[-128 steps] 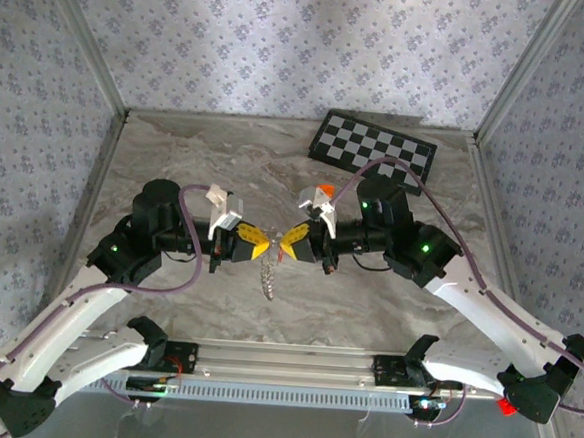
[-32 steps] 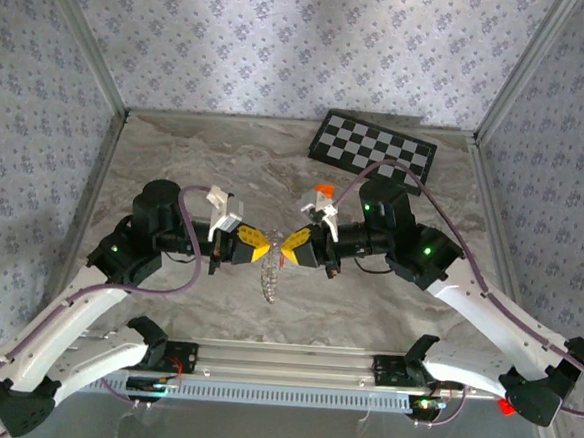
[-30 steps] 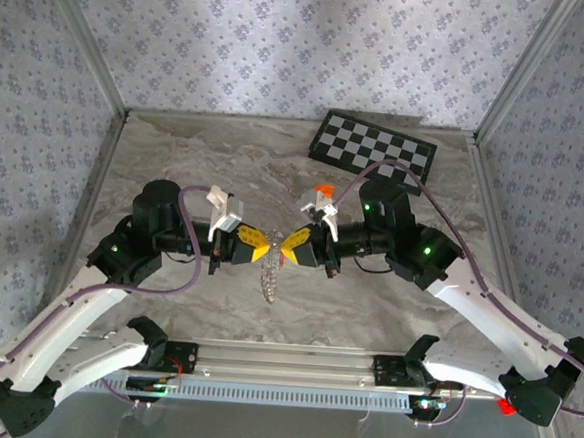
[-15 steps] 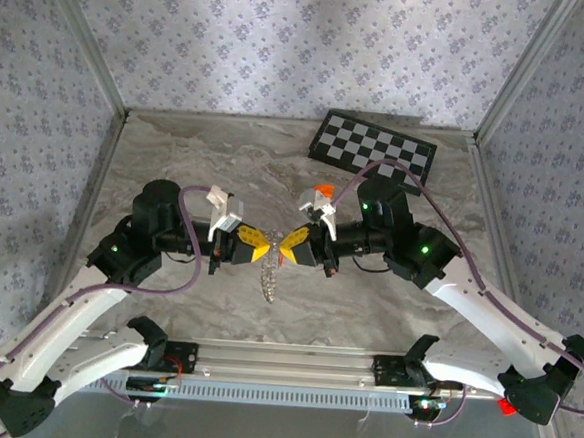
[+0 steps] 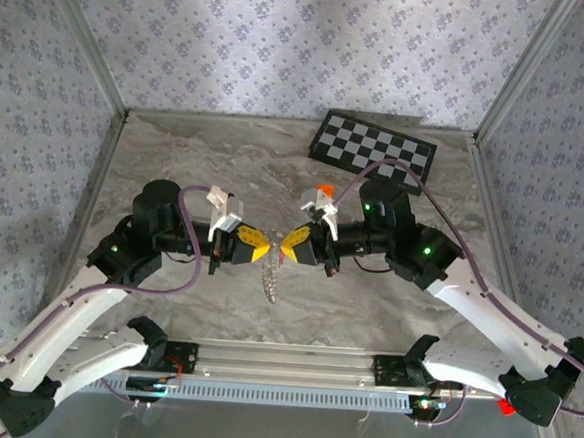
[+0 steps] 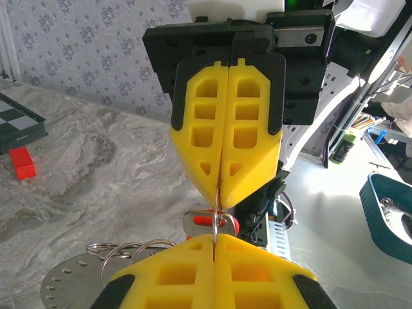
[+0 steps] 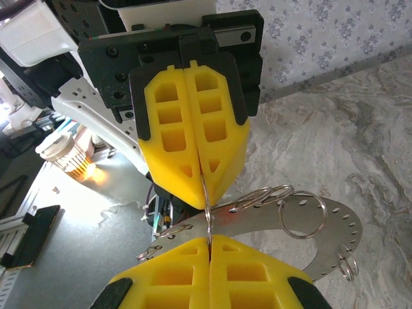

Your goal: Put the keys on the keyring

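Here, both hands clench the keyring between them at the centre of the overhead frame.

At the right edge of the left wrist view a teal bin [image 6: 376,201] holds something pale, too blurred to name. The left hand [image 5: 259,241] and right hand [image 5: 289,241] meet tip to tip, both arms bent inward. Each has its yellow fingers pressed tight on a thin silvery edge of the keyring [image 7: 325,226]. The keyring's curved, hole-dotted plate and wire rings hang below the tips over the marble desk [image 5: 206,163]. The key [image 6: 207,221], red-headed, sits just behind the meeting fingertips at lower centre of the left wrist view. I cannot tell whether it is threaded on. A red brick [image 6: 24,162] lies near the checkered board [image 6: 16,121] at that frame's left edge.
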### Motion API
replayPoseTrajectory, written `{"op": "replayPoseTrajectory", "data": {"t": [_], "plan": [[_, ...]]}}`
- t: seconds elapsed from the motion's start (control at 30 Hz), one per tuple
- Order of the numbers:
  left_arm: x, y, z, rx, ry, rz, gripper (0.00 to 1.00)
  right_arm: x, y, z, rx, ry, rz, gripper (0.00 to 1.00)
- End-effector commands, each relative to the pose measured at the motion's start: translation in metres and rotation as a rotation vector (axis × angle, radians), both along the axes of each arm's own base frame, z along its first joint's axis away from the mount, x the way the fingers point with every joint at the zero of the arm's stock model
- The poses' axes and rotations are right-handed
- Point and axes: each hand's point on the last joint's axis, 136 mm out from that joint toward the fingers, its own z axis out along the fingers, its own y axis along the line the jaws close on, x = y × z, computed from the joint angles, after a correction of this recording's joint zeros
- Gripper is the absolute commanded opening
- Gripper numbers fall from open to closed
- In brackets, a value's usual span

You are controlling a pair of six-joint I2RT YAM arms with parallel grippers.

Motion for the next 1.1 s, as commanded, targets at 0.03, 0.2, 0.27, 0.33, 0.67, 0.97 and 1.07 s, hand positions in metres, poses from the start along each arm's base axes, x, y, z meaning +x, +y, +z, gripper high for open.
{"op": "replayPoseTrajectory", "data": {"t": [0.03, 0.2, 0.27, 0.33, 0.67, 0.97, 1.07], "plan": [[-0.0092, -0.0010, 0.0155, -0.050, -0.075, -0.046, 0.00, 0.0007, -0.0016, 0.0052, 0.017, -0.009, -0.012, 0.00], [-0.0101, -0.0008, 0.0163, -0.051, -0.078, -0.048, 0.00, 0.0016, 0.0004, 0.0034, 0.016, -0.007, -0.007, 0.00], [-0.0097, -0.0005, 0.0167, -0.052, -0.079, -0.045, 0.00, 0.0016, 0.0006, 0.0042, 0.018, -0.008, -0.006, 0.00], [-0.0098, -0.0007, 0.0163, -0.051, -0.080, -0.046, 0.00, 0.0021, 0.0007, 0.0055, 0.021, -0.010, -0.006, 0.00], [-0.0101, -0.0010, 0.0163, -0.052, -0.079, -0.049, 0.00, 0.0022, 0.0032, 0.0032, 0.021, -0.004, 0.005, 0.00], [-0.0092, -0.0014, 0.0158, -0.050, -0.077, -0.047, 0.00, -0.0021, 0.0066, 0.0013, 0.014, 0.002, 0.030, 0.00], [-0.0093, -0.0012, 0.0162, -0.051, -0.079, -0.048, 0.00, -0.0026, 0.0064, 0.0015, 0.013, 0.003, 0.032, 0.00]]}}
